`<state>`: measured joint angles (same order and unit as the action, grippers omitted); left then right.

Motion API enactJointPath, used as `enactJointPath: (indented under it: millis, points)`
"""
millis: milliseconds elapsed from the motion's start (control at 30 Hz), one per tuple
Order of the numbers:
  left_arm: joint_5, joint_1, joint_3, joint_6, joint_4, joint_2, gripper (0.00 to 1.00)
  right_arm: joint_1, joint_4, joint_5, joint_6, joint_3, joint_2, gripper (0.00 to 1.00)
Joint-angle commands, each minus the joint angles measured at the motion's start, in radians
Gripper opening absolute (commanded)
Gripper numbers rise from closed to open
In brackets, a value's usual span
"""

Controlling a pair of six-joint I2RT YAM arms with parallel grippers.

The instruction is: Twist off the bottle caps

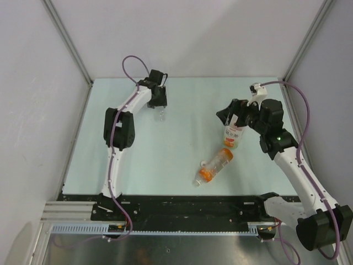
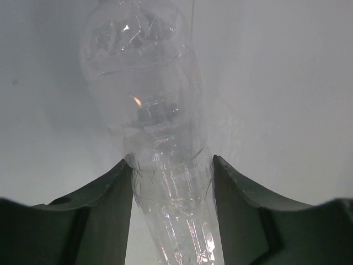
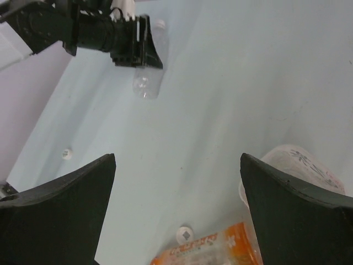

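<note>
The left hand [image 2: 172,165] is closed on the clear bottle [image 2: 146,83], its two dark fingers [image 2: 105,210] pressed against either side of the bottle's narrower part, as the left wrist view shows; the wider part of the bottle stretches away from the hand. Seen from above, this hand [image 1: 159,105] is near the back of the pale green table [image 1: 138,154], a little left of centre, with the clear bottle [image 1: 160,115] showing just below it. The right wrist view shows the same grip from across the table [image 3: 148,83].

The right hand [image 3: 177,160] stands wide open and holds nothing; the orange bottle's end and a white cap show between its fingers. From above it [image 1: 230,115] hangs over the top of the yellow-green bottle [image 1: 234,135], whose white label [image 3: 300,163] shows beside one finger; whether that bottle is capped cannot be told.

Nearer the arms' bases, the orange bottle [image 1: 216,164] lies on its side in the middle of the table, apart from both hands; a loose white cap [image 3: 186,234] rests just beside it; a second white cap [image 3: 67,153] sits alone, well apart, toward the left edge.
</note>
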<state>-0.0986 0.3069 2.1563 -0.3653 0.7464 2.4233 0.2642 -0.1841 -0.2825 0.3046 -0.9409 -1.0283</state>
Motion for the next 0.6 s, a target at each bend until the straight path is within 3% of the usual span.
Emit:
enactJointPath:
  millis: [0, 233, 567]
  points:
    - [0.011, 0.064, -0.094, 0.113, 0.035, -0.217, 0.5, -0.004, -0.018, -0.039, 0.058, -0.087, 0.034, 0.99]
    - [0.062, 0.198, -0.353, 0.201, 0.007, -0.576, 0.5, 0.058, -0.043, -0.042, 0.154, -0.153, 0.049, 0.99]
    - [0.27, 0.391, -0.919, 0.193, -0.205, -1.197, 0.5, 0.161, 0.016, -0.094, 0.357, -0.195, -0.006, 0.99]
